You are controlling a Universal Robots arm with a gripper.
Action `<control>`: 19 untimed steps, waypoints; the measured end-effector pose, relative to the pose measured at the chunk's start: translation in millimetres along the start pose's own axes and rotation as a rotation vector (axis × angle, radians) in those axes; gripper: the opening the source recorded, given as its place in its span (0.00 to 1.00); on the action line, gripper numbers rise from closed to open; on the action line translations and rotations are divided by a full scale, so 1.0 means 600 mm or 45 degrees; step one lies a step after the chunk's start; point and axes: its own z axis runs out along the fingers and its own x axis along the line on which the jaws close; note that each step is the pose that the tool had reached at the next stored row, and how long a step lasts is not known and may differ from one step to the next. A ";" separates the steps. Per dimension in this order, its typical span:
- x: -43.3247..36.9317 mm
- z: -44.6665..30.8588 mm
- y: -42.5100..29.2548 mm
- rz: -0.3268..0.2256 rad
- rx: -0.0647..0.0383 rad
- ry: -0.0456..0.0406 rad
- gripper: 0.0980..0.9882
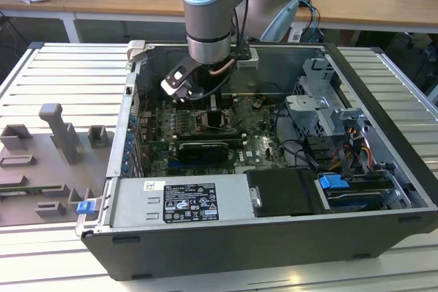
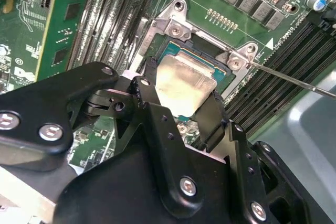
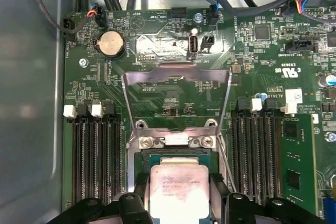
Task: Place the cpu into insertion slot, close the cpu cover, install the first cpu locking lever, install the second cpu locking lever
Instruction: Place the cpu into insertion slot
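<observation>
1 flat silvery square cpu (image 2: 184, 83) in grip of black pincer (image 2: 181, 100), over insertion slot (image 3: 178, 159)

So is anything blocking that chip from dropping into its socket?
Nothing visible. The gripper holds the cpu directly over the open insertion slot, and the cpu cover is swung back clear of it.

The cpu (image 3: 178, 190) shows a pale silvery-beige face. The circuit board (image 3: 105, 93) is green, the cpu cover (image 3: 157, 72) silvery, the gripper (image 2: 181, 100) and memory slots (image 3: 94, 156) black, and the bench (image 1: 55, 73) pale grey with ribbed stripes.
</observation>
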 end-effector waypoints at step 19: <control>0.002 -0.015 0.002 0.000 0.006 0.000 0.58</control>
